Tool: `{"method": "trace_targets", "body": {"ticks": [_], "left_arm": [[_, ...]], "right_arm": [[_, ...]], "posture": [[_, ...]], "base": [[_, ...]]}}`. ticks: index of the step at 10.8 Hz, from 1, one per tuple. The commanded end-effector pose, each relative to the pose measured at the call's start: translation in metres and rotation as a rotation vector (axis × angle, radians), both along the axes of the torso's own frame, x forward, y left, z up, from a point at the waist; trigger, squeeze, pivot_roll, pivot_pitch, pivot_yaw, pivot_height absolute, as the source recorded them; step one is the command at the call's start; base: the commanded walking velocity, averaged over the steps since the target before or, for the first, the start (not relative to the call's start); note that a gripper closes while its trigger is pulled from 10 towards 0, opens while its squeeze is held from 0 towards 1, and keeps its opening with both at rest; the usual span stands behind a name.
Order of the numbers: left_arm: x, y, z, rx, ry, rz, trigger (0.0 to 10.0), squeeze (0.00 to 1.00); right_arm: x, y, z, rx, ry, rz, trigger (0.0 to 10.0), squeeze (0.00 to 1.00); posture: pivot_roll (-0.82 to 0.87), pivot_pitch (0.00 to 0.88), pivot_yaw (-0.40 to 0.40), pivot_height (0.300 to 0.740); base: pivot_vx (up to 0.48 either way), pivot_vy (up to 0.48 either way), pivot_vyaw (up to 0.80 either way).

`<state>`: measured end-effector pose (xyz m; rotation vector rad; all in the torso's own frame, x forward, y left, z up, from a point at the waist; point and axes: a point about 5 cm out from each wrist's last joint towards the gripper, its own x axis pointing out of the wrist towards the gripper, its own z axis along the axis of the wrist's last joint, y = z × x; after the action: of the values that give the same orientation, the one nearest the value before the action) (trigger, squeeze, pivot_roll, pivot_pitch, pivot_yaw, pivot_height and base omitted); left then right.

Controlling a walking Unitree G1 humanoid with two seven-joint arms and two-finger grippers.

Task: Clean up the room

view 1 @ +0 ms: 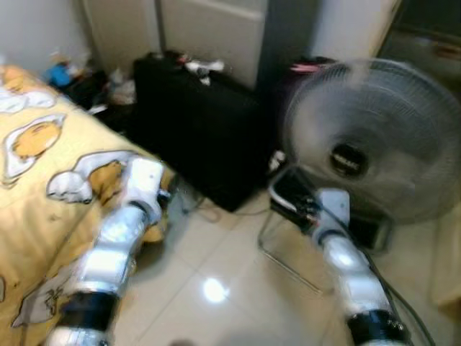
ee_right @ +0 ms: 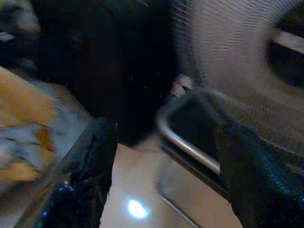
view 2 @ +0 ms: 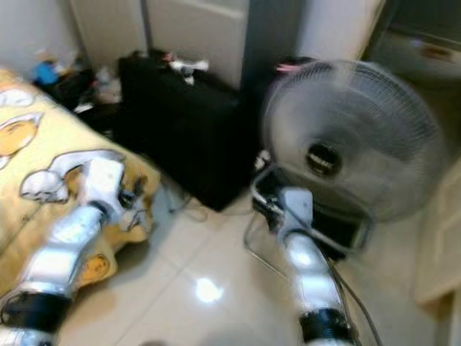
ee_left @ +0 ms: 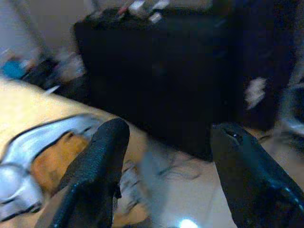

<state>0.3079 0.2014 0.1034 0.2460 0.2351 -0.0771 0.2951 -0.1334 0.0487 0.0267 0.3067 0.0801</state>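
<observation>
Left gripper (ee_left: 166, 156), seen in the left wrist view, with fingers (ee_left: 102, 161) spread wide and holding nothing, hangs over the corner of the bed (ee_left: 28, 114) toward the black cabinet (ee_left: 161, 71); pale floor (ee_left: 190, 199) lies open between bed edge and cabinet. Right gripper (ee_right: 166, 166), in the right wrist view, likewise wide and holding nothing, faces the metal frame of the black-seated chair in front of the standing fan (ee_right: 237, 52). Head views, blurred: both silver arms reach forward, the left along the yellow bed's edge, the right toward the fan; a strip of glossy tile runs between bed and fan; small clutter (view 1: 68, 76) lies in the far corner beside the cabinet.
</observation>
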Motion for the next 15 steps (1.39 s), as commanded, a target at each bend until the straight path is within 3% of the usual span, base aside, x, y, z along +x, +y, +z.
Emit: {"method": "trace_targets", "body": {"ticks": [1,7,13,15], "left_arm": [[0.004,-0.014,0.006,-0.015,-0.027,-0.041,10.0,0.00],[0.004,-0.019,0.002,-0.021,-0.016,-0.045,10.0,0.00],[0.005,-0.019,0.002,-0.022,-0.019,-0.060,10.0,0.00],[0.005,-0.019,0.004,-0.030,-0.032,-0.056,10.0,0.00]], "right_arm": [[-0.004,-0.017,-0.007,-0.028,0.026,-0.037,10.0,0.00],[0.000,-0.024,-0.018,-0.038,0.050,-0.027,10.0,0.00],[0.003,-0.018,-0.017,-0.015,0.038,-0.006,10.0,0.00],[0.004,-0.018,-0.016,-0.022,0.032,-0.005,10.0,0.00]], "posture": [[0.05,0.000,-0.034,0.740],[0.01,0.000,-0.016,0.740],[0.01,0.000,-0.014,0.740],[0.01,0.000,-0.016,0.740]], "base": [[0.296,0.000,0.00],[0.294,0.000,0.00],[0.193,0.000,-0.80],[0.000,0.000,0.00]]}}
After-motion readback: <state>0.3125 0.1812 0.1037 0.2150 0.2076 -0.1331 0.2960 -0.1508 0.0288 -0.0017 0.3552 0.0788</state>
